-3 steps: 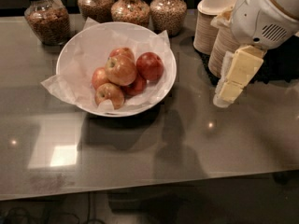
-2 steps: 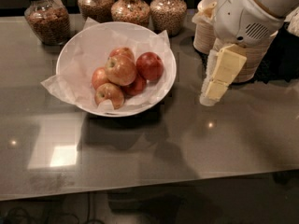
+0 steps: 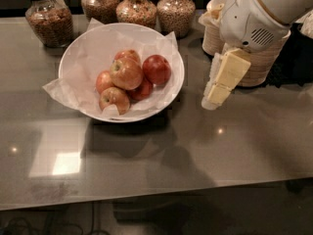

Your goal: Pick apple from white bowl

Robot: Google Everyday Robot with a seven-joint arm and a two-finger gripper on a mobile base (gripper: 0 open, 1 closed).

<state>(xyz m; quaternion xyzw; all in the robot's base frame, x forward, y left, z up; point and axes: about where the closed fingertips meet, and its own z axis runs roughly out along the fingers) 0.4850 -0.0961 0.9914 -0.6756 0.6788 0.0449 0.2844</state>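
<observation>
I am hovering the cream gripper (image 3: 211,101) beside the glossy white bowl (image 3: 179,65) holding the blushed yellow-orange apple (image 3: 126,73); it is empty, but I cannot tell whether it is open or closed.

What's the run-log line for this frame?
phase: pre-grasp | gripper: right of white bowl, over table, nothing held | apple: in white bowl, ungrasped

Glossy white bowl (image 3: 181,73), crinkled paper lining (image 3: 67,88); matt plastic gripper (image 3: 212,99) right of it.

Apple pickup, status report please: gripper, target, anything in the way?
Gripper right of white bowl, over counter. Apple in bowl, untouched, atop pile. Red apple sits between it and gripper.
</observation>
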